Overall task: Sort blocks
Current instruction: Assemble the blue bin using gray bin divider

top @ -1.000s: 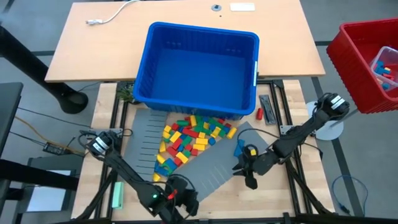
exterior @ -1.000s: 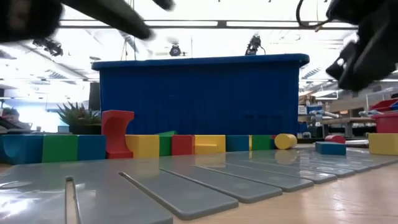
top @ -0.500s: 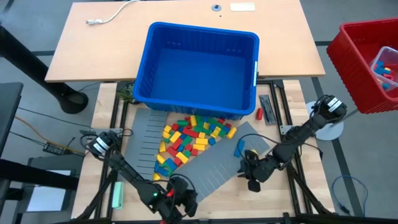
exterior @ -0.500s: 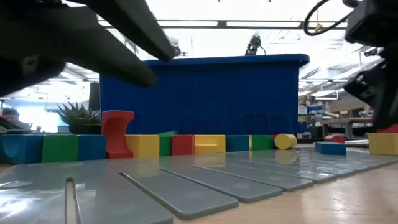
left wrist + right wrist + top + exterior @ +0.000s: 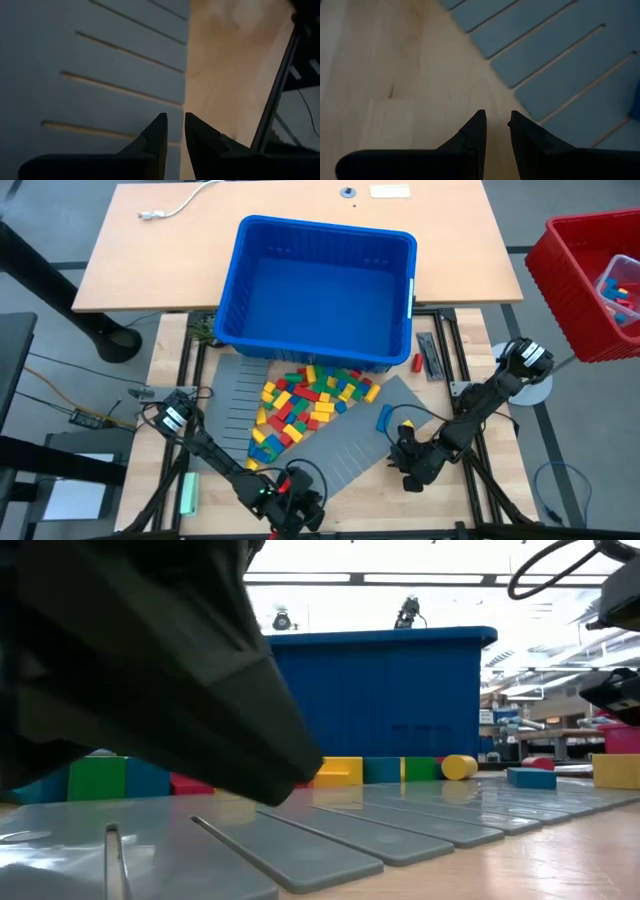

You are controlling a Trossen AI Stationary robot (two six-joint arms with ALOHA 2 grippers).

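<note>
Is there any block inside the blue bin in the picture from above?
No, the blue bin shows only its bare floor, while most of the blocks lie between the grey panels in front of it.

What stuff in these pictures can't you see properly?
- Low view: a big dark arm right by the camera hides part of the row of blocks and part of the blue bin.
- High view: the left claw is nearly cut off by the picture's bottom edge.
- High view: the red bin is cut by the right edge, so what's inside is mostly hidden.
- Wrist views: only grey panels, wood and a bit of one blue block.
</note>
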